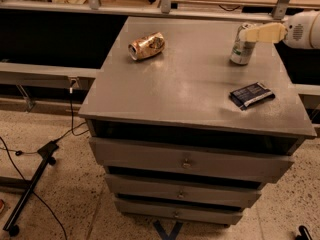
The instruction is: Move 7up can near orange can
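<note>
A grey table (pixel 190 89) with three drawers (pixel 187 163) stands on a pale speckled floor (pixel 80 204). A black stand (pixel 30 189) and a thin cable (pixel 70 129) lie to its left, and blue tape (pixel 167 230) marks the floor in front. Behind runs a dark recess (pixel 60 39) above a long grey ledge (pixel 45 74). The gripper (pixel 248 33) hangs over the table's far right corner.

End effector (pixel 244 34) at 7up can (pixel 242 53); open top (pixel 190 84) btwn it & orange can (pixel 146 45).
</note>
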Motion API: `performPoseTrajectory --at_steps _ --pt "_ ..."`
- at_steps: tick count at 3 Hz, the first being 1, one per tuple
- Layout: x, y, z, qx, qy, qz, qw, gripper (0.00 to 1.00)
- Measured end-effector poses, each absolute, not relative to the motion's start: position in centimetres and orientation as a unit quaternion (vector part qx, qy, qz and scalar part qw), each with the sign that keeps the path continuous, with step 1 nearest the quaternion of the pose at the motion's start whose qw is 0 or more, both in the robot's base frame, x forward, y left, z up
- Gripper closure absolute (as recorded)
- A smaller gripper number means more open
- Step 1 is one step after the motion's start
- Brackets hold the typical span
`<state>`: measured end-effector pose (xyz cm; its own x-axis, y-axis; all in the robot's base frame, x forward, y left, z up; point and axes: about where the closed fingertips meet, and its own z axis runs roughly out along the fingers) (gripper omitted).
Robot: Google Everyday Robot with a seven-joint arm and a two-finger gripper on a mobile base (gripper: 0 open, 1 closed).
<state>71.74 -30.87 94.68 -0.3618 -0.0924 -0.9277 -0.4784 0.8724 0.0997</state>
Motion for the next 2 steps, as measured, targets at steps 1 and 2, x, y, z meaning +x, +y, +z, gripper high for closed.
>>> performPoseTrajectory --at_steps 1,2 --pt "72.2 -30.9 94.0 -0.179 0.759 0.186 0.598 0.0" --pt "72.5 -29.3 95.0 -0.199 0.739 0.184 0.617 0.0"
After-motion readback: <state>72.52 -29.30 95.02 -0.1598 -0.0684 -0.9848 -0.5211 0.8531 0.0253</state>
